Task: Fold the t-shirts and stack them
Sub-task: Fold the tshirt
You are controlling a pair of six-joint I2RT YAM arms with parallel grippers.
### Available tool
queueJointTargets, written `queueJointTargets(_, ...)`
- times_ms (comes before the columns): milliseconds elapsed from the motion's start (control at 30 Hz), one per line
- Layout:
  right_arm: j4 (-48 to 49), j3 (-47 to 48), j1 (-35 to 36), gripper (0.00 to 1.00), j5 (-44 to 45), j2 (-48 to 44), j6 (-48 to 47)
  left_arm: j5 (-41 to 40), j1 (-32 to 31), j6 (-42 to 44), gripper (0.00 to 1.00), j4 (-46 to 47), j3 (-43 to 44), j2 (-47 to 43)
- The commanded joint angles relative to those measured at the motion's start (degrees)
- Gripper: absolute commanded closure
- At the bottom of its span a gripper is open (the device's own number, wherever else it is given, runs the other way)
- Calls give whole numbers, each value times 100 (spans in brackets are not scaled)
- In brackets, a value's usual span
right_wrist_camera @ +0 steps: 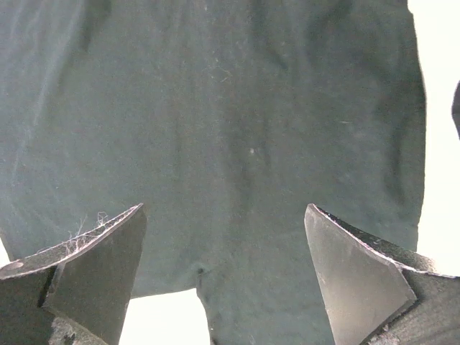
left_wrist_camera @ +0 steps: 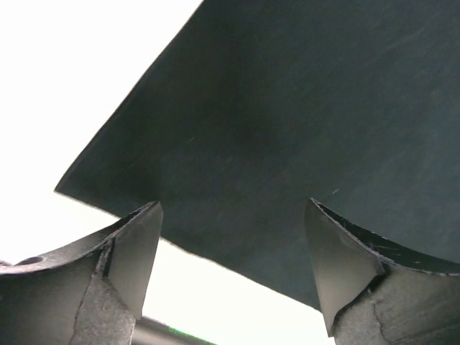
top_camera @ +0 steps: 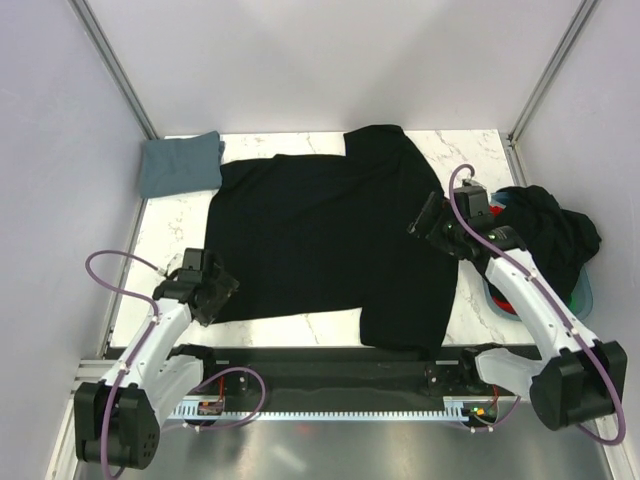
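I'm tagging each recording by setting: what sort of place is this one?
Most likely a lab test cell, not a home: plain panel walls on metal frame posts enclose a marble-look table, with a black t-shirt spread out and a bin of clothes at its right.

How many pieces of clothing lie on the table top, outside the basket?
2. A black t-shirt is spread flat in the middle; a folded grey-blue garment sits at the far left corner. The basket on the right holds a dark heap that may hide more.
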Motion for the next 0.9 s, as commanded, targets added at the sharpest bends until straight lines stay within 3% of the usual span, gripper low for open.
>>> queueJointTargets(0, -418, -37, 15, 2, 304, -427, 0, -559, -188, -455, 12, -1022, 373, 9)
queueJointTargets(233, -462, -160, 94, 2, 66, -401, 9, -533, -268, -832, 9, -1050, 329, 140)
queueJointTargets(367, -505, -169, 94, 2, 66, -357, -88, -437, -268, -1114, 11, -681, 101, 701)
queueJointTargets(633, -1191, -221, 138, 2, 461, -295, 104, -516, -268, -1194, 27, 136, 153, 975)
queueJointTargets(733, -1209, -528, 558, 2, 566, -313, 421, -708, -268, -1124, 33, 216, 267, 1037)
queueJointTargets(767, -1165, -686, 986, 2, 637, -278, 683, -831, -259, -1106, 35, 251, 337, 1063)
queueJointTargets(867, -1156, -871, 1839, 2, 839, -6, 1263, -928, -241, -1009, 52, 304, 495, 1089)
